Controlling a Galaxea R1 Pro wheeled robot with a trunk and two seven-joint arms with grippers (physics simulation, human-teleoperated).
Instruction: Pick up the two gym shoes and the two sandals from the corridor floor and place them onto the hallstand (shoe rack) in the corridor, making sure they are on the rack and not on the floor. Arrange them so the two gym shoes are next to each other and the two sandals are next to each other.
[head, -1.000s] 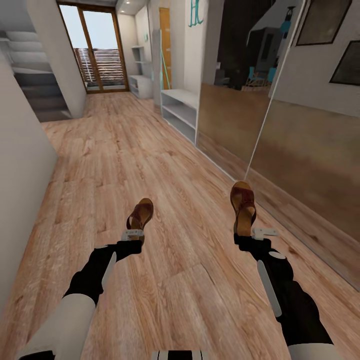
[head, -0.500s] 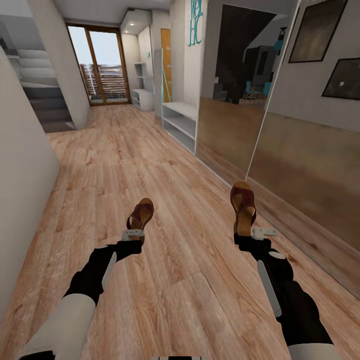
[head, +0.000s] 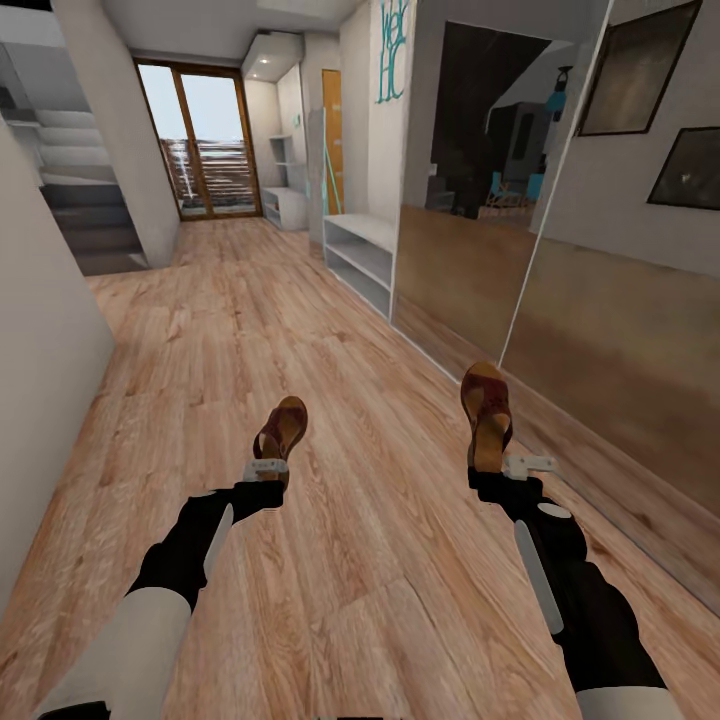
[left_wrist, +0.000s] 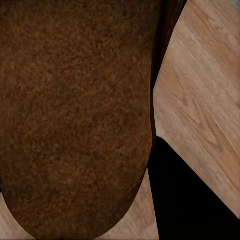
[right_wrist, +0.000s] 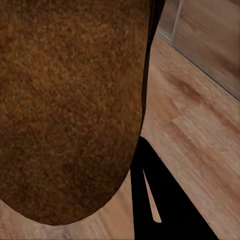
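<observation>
Both brown sandals are held up above the corridor floor (head: 330, 330). My left gripper (head: 268, 465) is shut on the heel of one sandal (head: 282, 425). My right gripper (head: 500, 462) is shut on the heel of the other sandal (head: 486, 400), close to the mirrored wall. In the wrist views each brown sandal (left_wrist: 75, 115) (right_wrist: 70, 100) sits very near the camera. The pale hallstand (head: 284, 200) stands far down the corridor, beside the glass door. The gym shoes are out of view.
A plain low white two-tier rack (head: 362, 250) stands along the right wall ahead. Mirrored panels (head: 470, 230) line the right side. A grey wall (head: 40, 330) bounds the left, with stairs (head: 85, 215) beyond it. Wood floor runs between them to the glass door (head: 200, 150).
The whole view has shifted as the camera moved; the corridor's far end now sits lower in the picture. Both arms and their sandals keep the same pose.
</observation>
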